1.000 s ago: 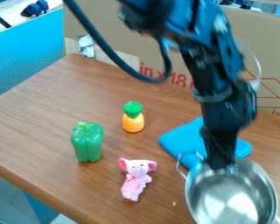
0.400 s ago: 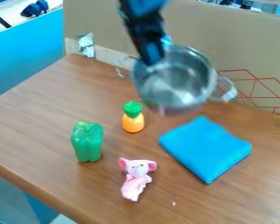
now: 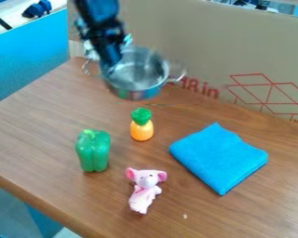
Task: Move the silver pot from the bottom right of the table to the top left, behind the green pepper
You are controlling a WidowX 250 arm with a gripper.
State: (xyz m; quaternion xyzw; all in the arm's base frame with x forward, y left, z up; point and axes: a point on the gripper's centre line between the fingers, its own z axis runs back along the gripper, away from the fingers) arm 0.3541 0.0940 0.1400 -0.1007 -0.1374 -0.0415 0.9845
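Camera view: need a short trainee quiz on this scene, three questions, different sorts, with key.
1. Fill in the blank: The black two-finger gripper holds a shiny, round, two-handled metal ____ above the table.
2. True or false: The folded blue cloth lies on the brown wood-look table.
3. Multiple choice: Which toy is furthest left in this view?
A. The pink toy animal with big ears
B. The green toy bell pepper
C. The orange toy pineapple with a green top

Key: 1. pot; 2. true; 3. B
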